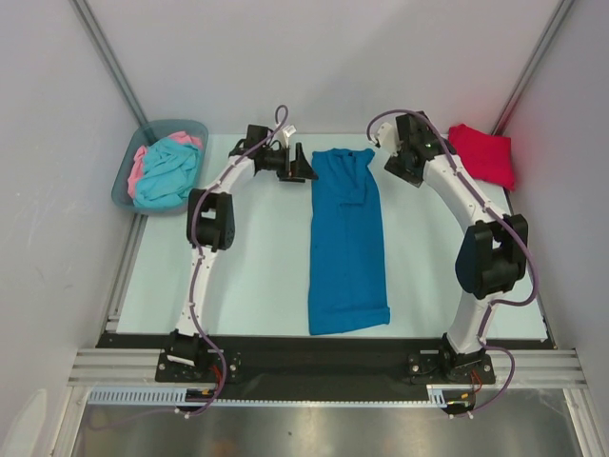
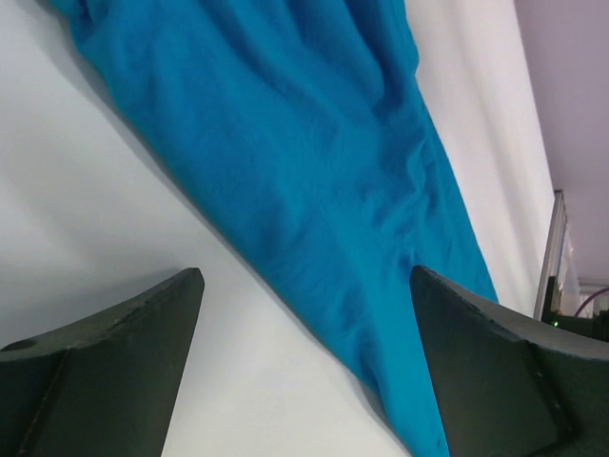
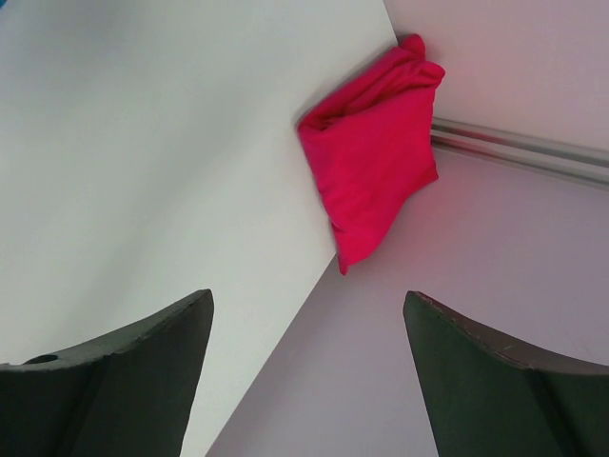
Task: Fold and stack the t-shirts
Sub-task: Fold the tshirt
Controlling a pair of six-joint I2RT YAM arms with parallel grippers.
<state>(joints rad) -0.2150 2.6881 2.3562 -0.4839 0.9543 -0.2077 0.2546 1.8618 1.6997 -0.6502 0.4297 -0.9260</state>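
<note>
We've got the blue shirt (image 1: 347,238) as a long strip just beside our L gripper (image 1: 297,164), jaws wide, empty, prob. ready for the cross-fold. R gripper (image 1: 407,145) also wide, empty; folded red shirt (image 1: 482,154) just ahead, likely stack base.

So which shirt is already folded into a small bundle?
The red t-shirt at the far right corner. The blue shirt lies as a long strip; the turquoise shirt and pink shirt sit crumpled in the bin.
</note>
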